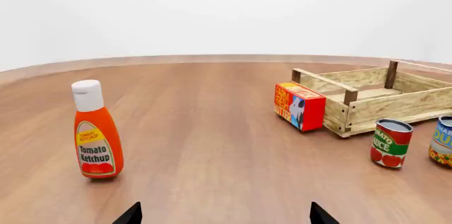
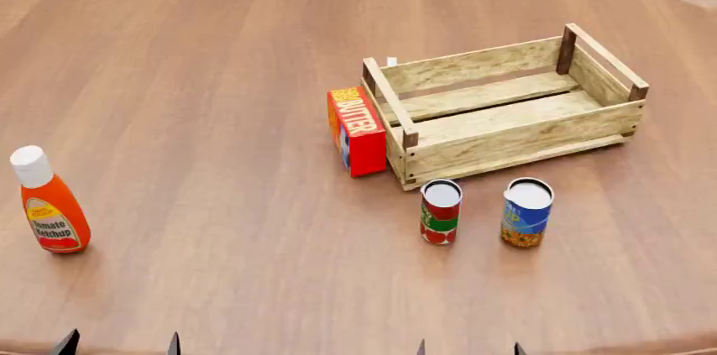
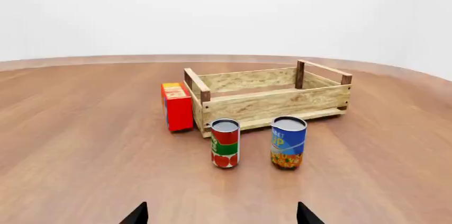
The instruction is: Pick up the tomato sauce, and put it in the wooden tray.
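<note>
Nothing done yet. Tomato sauce [image 2: 441, 211] upright on surface [image 2: 201, 78] just in front of wooden tray [image 2: 510, 138], beside blue can [image 2: 526, 211]. Our right fingers [image 3: 221, 214] spread, left fingers [image 1: 223, 214] spread, both holding nothing. Reach, grasp, lift, drop in tray remain.

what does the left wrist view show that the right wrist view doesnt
Only the left wrist view shows the orange ketchup bottle, standing upright and well apart from the other items.

Only the right wrist view shows the blue-and-orange can whole; the left wrist view cuts it off at the frame edge.

Both show the tomato sauce standing upright on the table in front of the wooden tray, the red butter box against the tray's end, and two dark end effector fingertips set wide apart.
</note>
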### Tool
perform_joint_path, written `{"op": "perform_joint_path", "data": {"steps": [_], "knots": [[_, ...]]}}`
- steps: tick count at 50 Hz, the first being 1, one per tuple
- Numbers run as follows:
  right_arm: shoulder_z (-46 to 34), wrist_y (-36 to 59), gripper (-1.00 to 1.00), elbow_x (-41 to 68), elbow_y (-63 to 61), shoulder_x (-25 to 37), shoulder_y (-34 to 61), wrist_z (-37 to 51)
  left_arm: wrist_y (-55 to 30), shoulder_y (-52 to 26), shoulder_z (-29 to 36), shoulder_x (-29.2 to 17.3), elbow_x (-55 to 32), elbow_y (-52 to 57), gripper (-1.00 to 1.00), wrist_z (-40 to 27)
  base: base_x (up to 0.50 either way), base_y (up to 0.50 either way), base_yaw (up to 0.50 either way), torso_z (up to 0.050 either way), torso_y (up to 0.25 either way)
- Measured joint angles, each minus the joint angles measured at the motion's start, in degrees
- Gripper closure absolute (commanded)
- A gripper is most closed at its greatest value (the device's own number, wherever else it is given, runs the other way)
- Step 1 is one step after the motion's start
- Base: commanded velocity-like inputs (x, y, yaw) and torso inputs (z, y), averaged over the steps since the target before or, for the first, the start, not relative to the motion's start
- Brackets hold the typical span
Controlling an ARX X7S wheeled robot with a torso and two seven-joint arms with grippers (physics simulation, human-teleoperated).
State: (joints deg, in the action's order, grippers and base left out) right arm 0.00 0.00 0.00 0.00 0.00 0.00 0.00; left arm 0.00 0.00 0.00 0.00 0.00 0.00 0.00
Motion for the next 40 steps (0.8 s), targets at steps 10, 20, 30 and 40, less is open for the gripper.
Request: {"op": "perform_joint_path", "data": {"steps": [10, 20, 30, 40], "knots": [[-1.6, 0.6, -1.00, 1.0, -0.7, 1.2, -0.3, 2.0, -0.2, -0.4, 0.9, -0.9, -1.2, -0.2, -1.00, -0.9, 0.00, 0.00, 0.00, 0.000, 0.000], [-3.8, 0.6, -1.00, 1.5, -0.8, 2.5, -0.6, 3.3, -0.8, -0.6, 2.5, -2.0, -1.7, 0.1, -1.00, -2.6, 0.00, 0.00, 0.00, 0.000, 0.000], [-5.8, 0.8, -1.00, 1.9, -0.5, 3.6, -0.6, 3.9, -1.2, -0.6, 3.9, -3.1, -2.3, 0.3, -1.00, -3.9, 0.13, 0.00, 0.00, 0.000, 0.000], [-7.1, 0.3, -1.00, 1.9, -0.7, 4.3, -0.6, 5.2, -1.6, -0.7, 4.9, -3.9, -2.9, 0.8, -1.00, -5.0, 0.02, 0.00, 0.00, 0.000, 0.000]]}}
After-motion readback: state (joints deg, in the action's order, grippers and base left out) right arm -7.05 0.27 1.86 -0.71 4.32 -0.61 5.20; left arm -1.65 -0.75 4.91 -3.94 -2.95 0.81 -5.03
